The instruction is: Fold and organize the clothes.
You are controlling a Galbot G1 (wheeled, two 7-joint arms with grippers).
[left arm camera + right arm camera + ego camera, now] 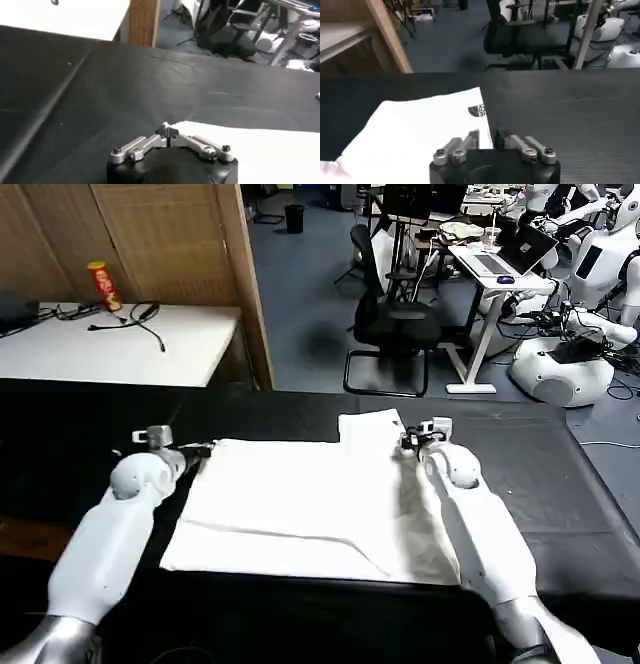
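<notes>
One white T-shirt (320, 509) is lying across the middle of the head view on the black tablecloth (560, 474), already partly folded into a rough rectangle, with one flap sticking out at its upper middle edge. Two grippers are sitting at its upper corners. The left gripper (205, 449) is resting at the upper left corner, its fingers pinched together on the shirt's corner tip, as the left wrist view shows (167, 131). The right gripper (408, 442) is sitting at the upper right edge beside the flap; its fingers (471, 139) are straddling the shirt's edge with a narrow gap between them, and whether they are gripping the cloth is not clear.

A small dark print (476, 110) is showing on the shirt, half cut off by the fold and too small to read.

One red canister (103, 287) is standing on the white table (120, 349) at upper left, its label unreadable.
</notes>
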